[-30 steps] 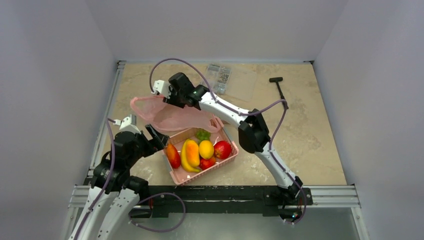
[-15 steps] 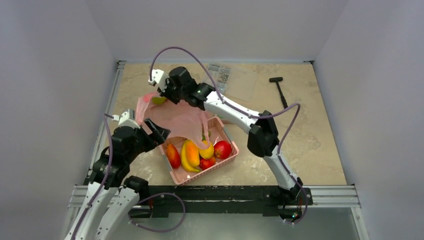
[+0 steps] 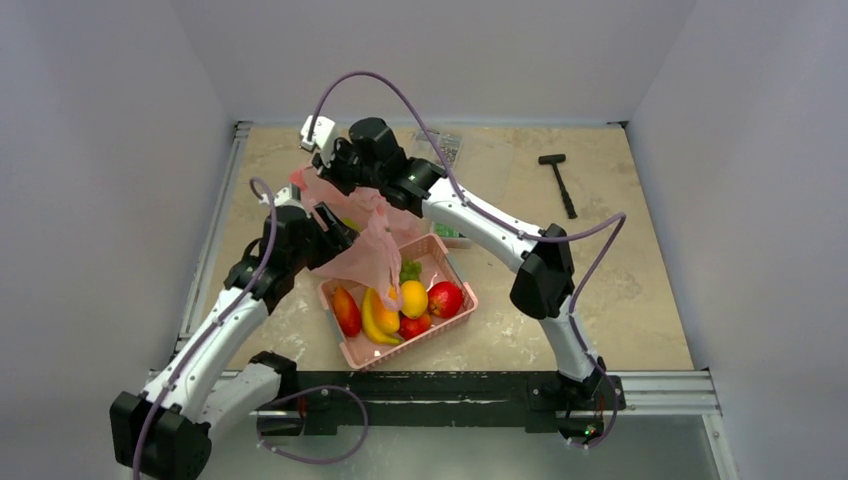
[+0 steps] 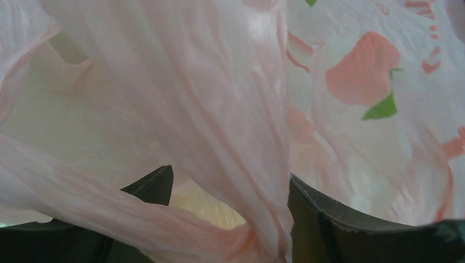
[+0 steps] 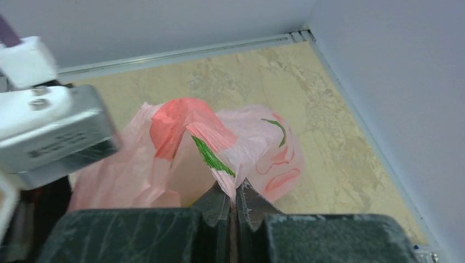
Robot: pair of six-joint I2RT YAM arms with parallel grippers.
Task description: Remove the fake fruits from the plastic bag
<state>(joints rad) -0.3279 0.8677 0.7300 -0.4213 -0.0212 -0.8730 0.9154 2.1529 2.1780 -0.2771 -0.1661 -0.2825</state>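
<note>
Handling the plastic bag (image 3: 368, 245) is our main worry: it is thin, crinkly film, nearly weightless and quite floppy, so it folds and slides wherever it is not held. It hangs in a loose drape above the far left corner of the pink basket (image 3: 358, 358), its lower tip dangling over the basket's middle. The right gripper (image 5: 236, 205), up beyond that same corner, has its fingers pressed together on a narrow pleat at the top of the bag, and the whole bag hangs from that pinch. The left gripper (image 4: 229, 181) is just off the basket's far left side, with its fingers (image 4: 153, 186) spread and a long fold of film running between them. They are not yet nipping it, as far as we can see.

The fake fruits (image 3: 412, 298) lie inside the basket: a banana, a red apple, a green grape bunch and orange and yellow pieces, all packed close. They look hard, glossy and light, so we judge them apt to roll or slip from a shallow grip. We cannot tell whether any fruit is left in the bag, since the film hides its inside.

For the bag, we think a gathered pleat or a handle loop holds best, because a single sheet would likely slide out.
</note>
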